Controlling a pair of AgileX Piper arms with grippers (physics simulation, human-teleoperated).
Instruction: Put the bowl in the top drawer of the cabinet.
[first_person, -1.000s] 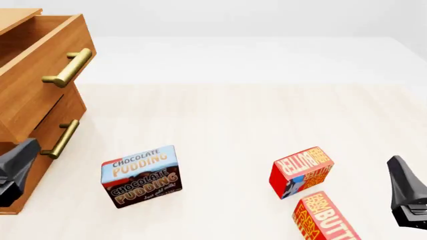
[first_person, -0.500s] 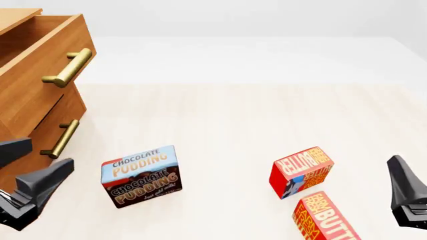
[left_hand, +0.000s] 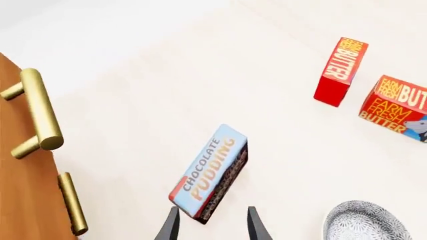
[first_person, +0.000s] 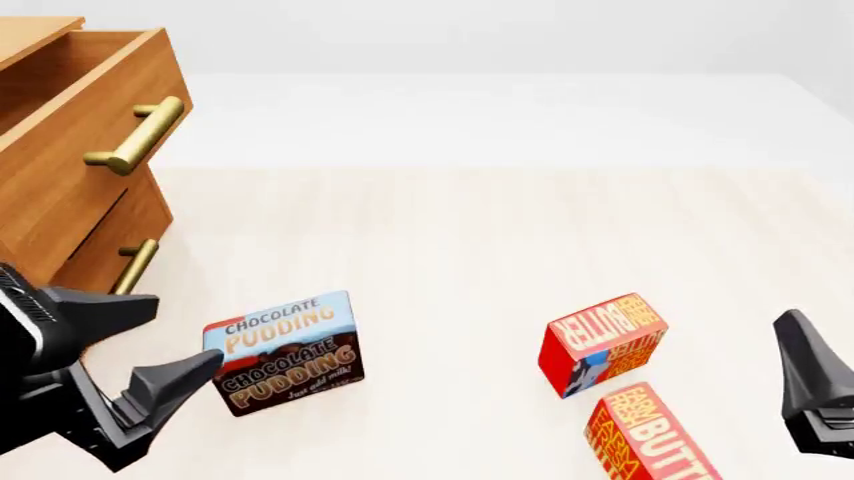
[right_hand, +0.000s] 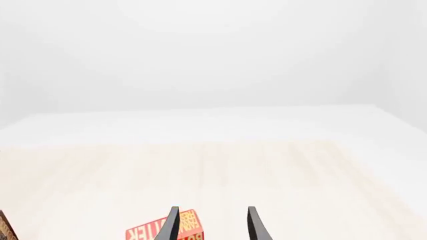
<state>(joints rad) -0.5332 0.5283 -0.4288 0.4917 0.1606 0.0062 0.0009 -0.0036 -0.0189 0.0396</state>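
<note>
Left fingers (first_person: 167, 345) apart; bowl (left_hand: 365, 222) visible in left wrist only.

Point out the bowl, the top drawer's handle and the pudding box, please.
bowl (left_hand: 365, 222): left wrist view, on its patterned inside.
top drawer's handle (first_person: 138, 137): front view, middle of the brass bar.
pudding box (first_person: 284, 352): front view, centre of its printed front face.
</note>
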